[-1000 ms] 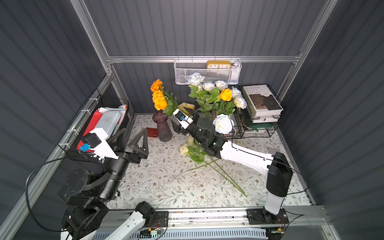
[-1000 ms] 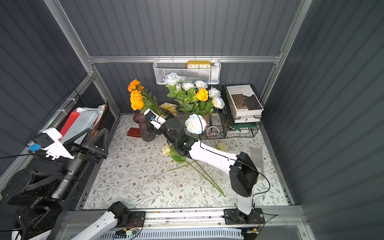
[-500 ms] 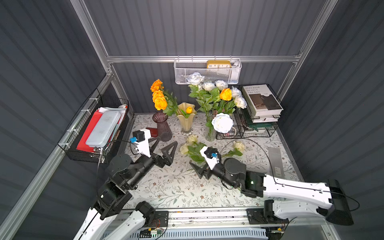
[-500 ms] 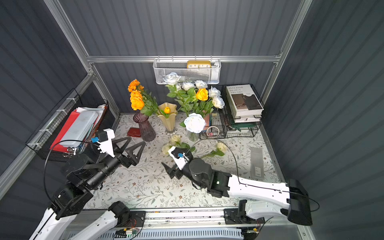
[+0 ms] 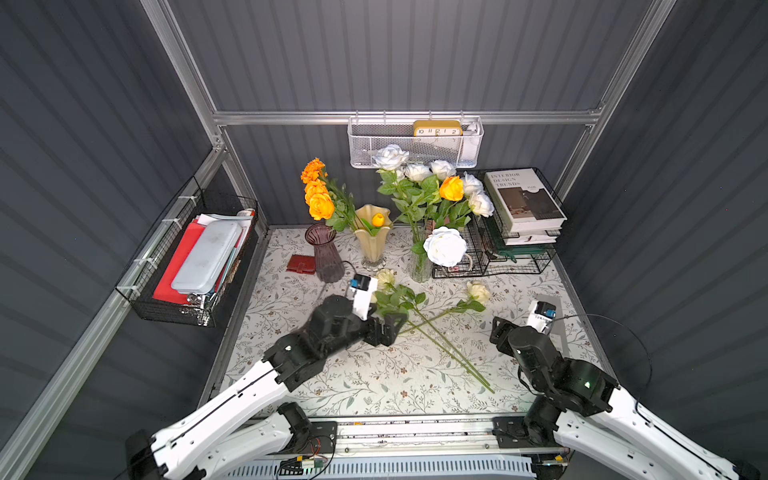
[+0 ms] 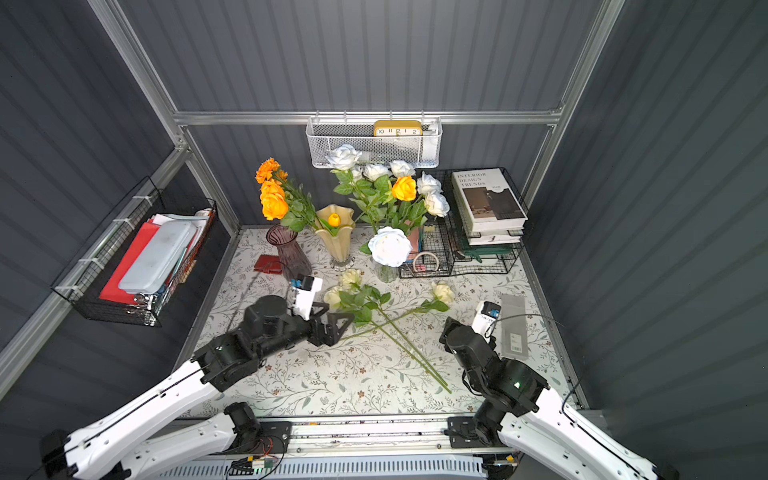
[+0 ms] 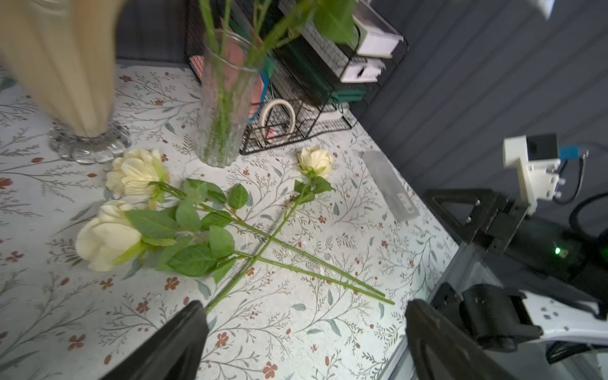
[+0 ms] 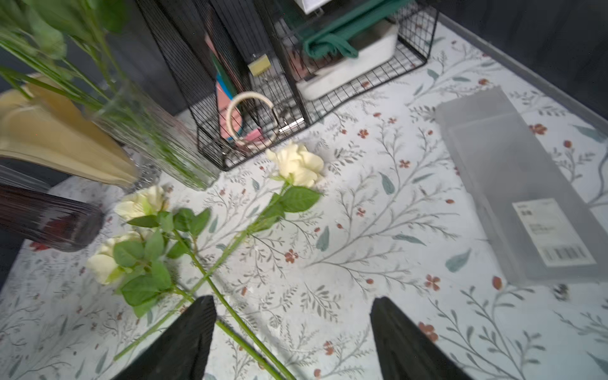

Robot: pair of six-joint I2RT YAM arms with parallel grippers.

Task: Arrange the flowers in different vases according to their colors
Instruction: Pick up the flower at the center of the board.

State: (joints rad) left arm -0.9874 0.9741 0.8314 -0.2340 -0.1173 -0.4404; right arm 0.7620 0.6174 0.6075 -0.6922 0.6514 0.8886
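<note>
Three cream-yellow roses lie on the tablecloth with crossed stems. My left gripper hangs open just left of the stems, nothing between its fingers. My right gripper is open above the cloth right of the stems, apart from them. At the back stand the purple vase, the cream-yellow vase with a small orange bud, and the clear glass vase holding white roses and one orange rose. Orange blooms rise between the purple and cream vases; which holds them is unclear.
A black wire rack with books stands at the back right. A white mesh basket with a clock hangs on the back wall. A red wallet lies left of the purple vase. A grey translucent box lies near the right edge.
The right arm has drawn back from the vases to the right front of the table. The left arm has come down from the left side and reached in beside the lying roses.
</note>
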